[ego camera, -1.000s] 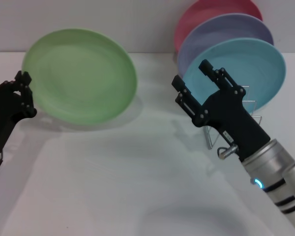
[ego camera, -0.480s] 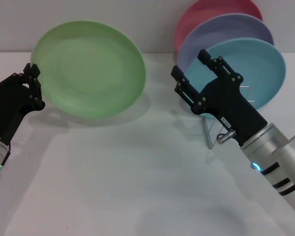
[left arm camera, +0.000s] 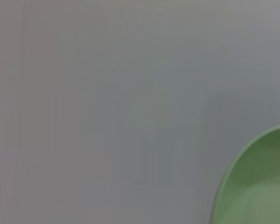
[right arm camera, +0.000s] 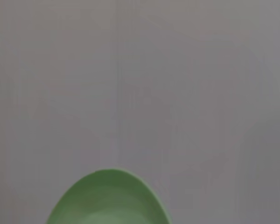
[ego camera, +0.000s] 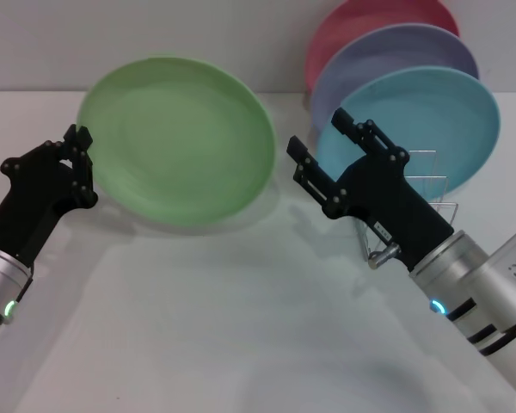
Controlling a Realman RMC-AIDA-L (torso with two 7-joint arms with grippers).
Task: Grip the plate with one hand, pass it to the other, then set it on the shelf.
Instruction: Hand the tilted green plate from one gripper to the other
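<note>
The plate (ego camera: 179,140) hangs in the air, tilted with its face toward the robot, at about ten o'clock over the white surface (ego camera: 241,327); the left hand (ego camera: 79,163) pinches its rim at the nine o'clock edge, fingers pressed together on it. The right hand (ego camera: 322,148) sits just beside the plate's three o'clock edge, fingers spread and not touching it — the pass is not yet made, I would say. Behind that hand, at one to two o'clock, stand the light blue plate (ego camera: 447,120), the lavender plate (ego camera: 396,52) and a pink plate (ego camera: 361,21), upright in the shelf (ego camera: 413,202), whose wire loops show in front of them. The risk, to my eye, is in the handover; a single-edge pinch could let the plate swing or slip if the left hand lets go before the right has closed — and it could knock the blue plate nearby.
</note>
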